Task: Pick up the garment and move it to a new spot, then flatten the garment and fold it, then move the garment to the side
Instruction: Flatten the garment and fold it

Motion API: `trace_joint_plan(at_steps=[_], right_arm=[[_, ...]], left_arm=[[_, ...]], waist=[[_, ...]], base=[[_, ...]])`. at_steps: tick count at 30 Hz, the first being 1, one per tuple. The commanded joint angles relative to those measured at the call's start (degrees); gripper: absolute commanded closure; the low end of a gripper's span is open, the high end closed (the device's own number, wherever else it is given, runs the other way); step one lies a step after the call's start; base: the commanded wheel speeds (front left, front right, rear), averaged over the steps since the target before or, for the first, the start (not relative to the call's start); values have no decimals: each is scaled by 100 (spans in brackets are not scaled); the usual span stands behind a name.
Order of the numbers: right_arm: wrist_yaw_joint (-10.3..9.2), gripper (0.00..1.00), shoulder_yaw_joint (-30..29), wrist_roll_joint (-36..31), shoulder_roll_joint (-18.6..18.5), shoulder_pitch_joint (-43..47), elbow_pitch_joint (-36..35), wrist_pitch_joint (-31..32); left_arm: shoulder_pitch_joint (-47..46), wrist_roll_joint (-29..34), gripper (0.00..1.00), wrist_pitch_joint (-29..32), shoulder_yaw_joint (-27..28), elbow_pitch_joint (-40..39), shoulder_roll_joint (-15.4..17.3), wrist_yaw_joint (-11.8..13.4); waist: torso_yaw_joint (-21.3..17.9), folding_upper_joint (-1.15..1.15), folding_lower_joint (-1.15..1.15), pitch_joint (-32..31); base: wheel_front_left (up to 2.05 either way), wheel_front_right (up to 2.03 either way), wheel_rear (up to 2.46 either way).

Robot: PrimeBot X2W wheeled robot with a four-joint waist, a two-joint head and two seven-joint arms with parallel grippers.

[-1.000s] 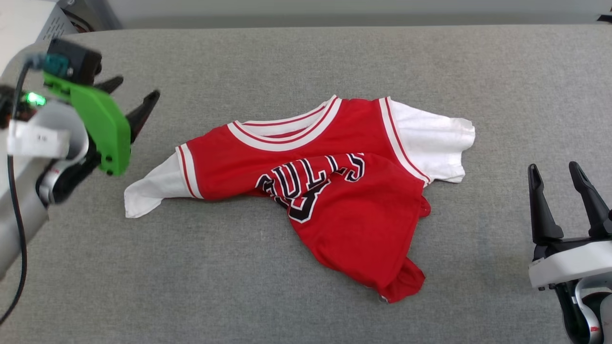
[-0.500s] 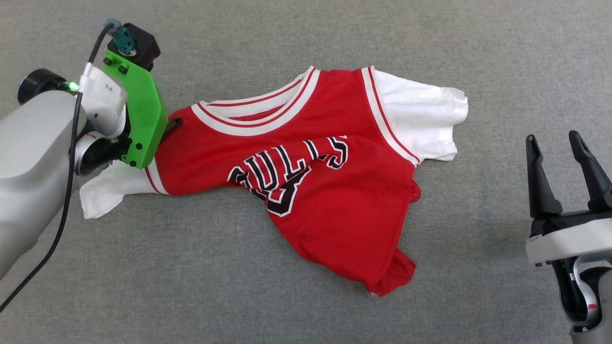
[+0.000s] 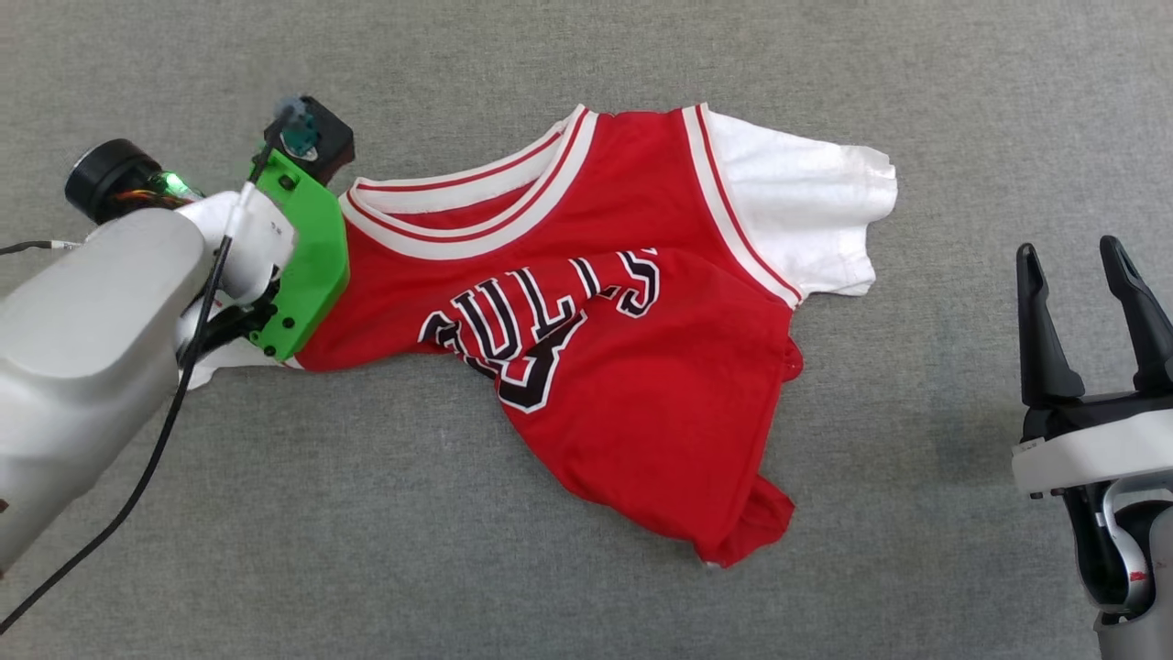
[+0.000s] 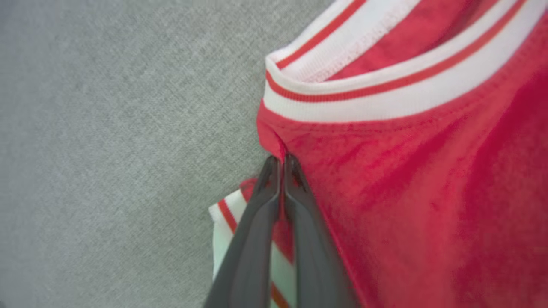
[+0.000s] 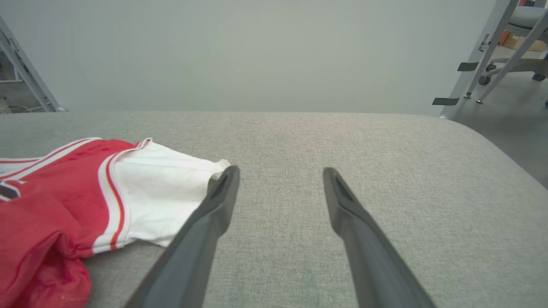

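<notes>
The garment (image 3: 586, 302), a red jersey with white sleeves and black white-outlined letters, lies crumpled and face up on the grey table. Its lower hem is bunched toward the front right. My left gripper (image 4: 280, 160) is shut on a pinch of red cloth at the shoulder seam, just below the striped collar (image 4: 385, 98). In the head view the green wrist mount (image 3: 307, 257) hides those fingers and covers most of the left sleeve. My right gripper (image 3: 1072, 257) stands open over bare table, right of the garment's white sleeve (image 5: 162, 196), touching nothing.
The grey fabric table (image 3: 586, 568) stretches all around the garment. Its far edge and rounded right corner (image 5: 471, 128) show in the right wrist view. Beyond that corner stand metal frame legs (image 5: 483, 51) and a chair base on the floor.
The head camera has tilted down. My left arm has come from above the table's left part to the garment's left shoulder, and its fingers have shut on the cloth. The right gripper has stayed open.
</notes>
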Motion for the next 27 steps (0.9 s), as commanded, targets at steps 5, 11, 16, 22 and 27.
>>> trace_joint_plan(at_steps=[5,11,16,22,27], right_arm=[[-2,0,-31,-12,40,-6,44,-87],[-2,0,-12,21,87,53,60,-144],[-2,0,-10,29,96,-11,19,-205],[-2,0,53,30,149,-172,-11,-308],[-2,0,29,-7,184,-252,-18,-384]], left_arm=[[-249,477,100,-731,-96,-283,103,-16],[-798,744,100,-1305,-8,-499,172,-16],[-1150,976,100,-1604,80,-296,4,22],[-1248,1121,100,-2022,89,514,-474,43],[-1050,1180,100,-2382,41,1428,-835,22]], waist=[[128,0,0,-189],[59,0,0,-204],[-130,0,0,-3],[-401,0,0,299],[-551,0,0,450]], base=[[0,0,0],[0,0,0],[0,0,0],[0,0,0],[0,0,0]])
